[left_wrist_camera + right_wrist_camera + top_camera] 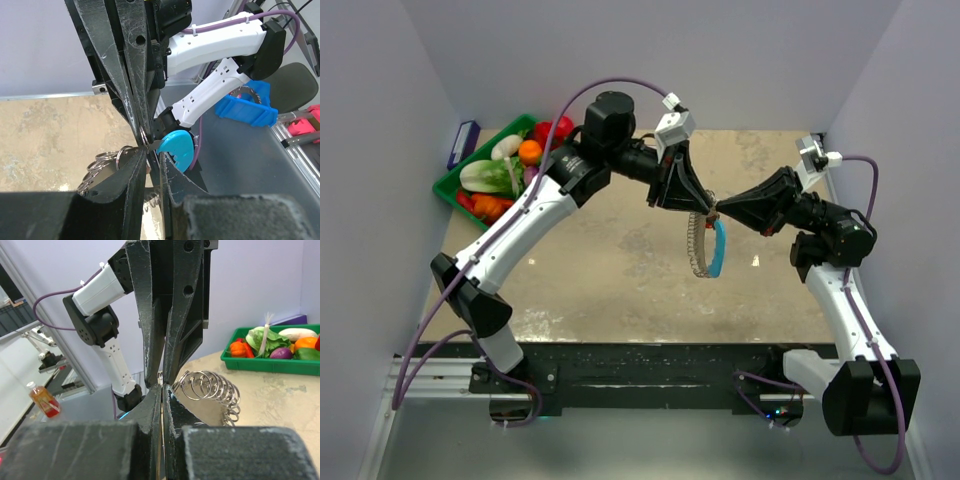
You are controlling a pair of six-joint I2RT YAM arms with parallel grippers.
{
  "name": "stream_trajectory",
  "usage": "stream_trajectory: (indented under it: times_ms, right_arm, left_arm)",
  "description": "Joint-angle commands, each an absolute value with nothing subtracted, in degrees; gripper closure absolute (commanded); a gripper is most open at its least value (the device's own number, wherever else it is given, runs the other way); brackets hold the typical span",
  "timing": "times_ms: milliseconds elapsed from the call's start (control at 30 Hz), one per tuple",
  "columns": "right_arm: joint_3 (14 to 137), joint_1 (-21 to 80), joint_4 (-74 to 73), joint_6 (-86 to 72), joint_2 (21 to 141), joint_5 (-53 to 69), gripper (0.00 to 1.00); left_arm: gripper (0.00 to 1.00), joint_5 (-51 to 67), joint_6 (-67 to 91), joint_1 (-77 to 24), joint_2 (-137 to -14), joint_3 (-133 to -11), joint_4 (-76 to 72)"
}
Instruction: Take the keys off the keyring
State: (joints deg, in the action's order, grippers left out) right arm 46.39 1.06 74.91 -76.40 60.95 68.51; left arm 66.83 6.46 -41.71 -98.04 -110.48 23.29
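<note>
Above the middle of the table the keyring (719,250) hangs as a floppy loop. One side is a bright blue curved section (176,148). The other side is the keys (696,245), a close row of small silvery rings (212,387). Both grippers meet tip to tip at the top of the loop. My left gripper (703,208) comes from the left, its jaws (150,156) drawn narrow on the keyring's top. My right gripper (718,213) comes from the right and is shut (161,386), with one small silvery ring poking out between its tips.
A green tray (448,186) of toy vegetables sits at the table's far left corner, with a dark blue box (462,143) behind it against the wall. White walls close in on the left, back and right. Below the hanging loop lies bare beige tabletop (620,270).
</note>
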Motion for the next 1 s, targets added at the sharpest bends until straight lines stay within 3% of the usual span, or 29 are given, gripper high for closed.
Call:
stream_trajectory:
  times_ms: [0,233,367,433,667,767,967]
  right_arm:
    - [47.2,1.1,96.1,-75.1,59.8,66.6,1.0]
    - [46.6,1.1,93.5,-72.7,59.7,66.6,1.0]
    - [46.6,1.1,93.4,-72.4,59.7,66.7,1.0]
    - [46.4,1.1,93.3,-72.2,59.7,66.8,1.0]
    - [45.2,1.1,92.8,-71.5,59.7,67.7,1.0]
    - [44.6,1.1,92.7,-71.3,59.4,67.7,1.0]
    - [43.9,1.1,92.6,-70.2,59.4,67.8,1.0]
  left_arm:
    - [0.78,67.4,7.5,-42.1,-98.4,-112.9,21.4]
    - [0.85,67.6,7.1,-43.2,-99.2,-113.6,21.9]
    - [0.92,67.8,7.0,-43.3,-99.4,-114.0,22.1]
    - [1.0,67.9,6.9,-43.3,-99.4,-114.2,22.1]
    - [0.99,67.8,7.0,-43.3,-99.1,-114.2,22.2]
    - [0.9,67.8,7.5,-43.3,-99.2,-114.2,22.0]
    - [0.88,67.4,8.4,-43.3,-99.2,-114.2,21.5]
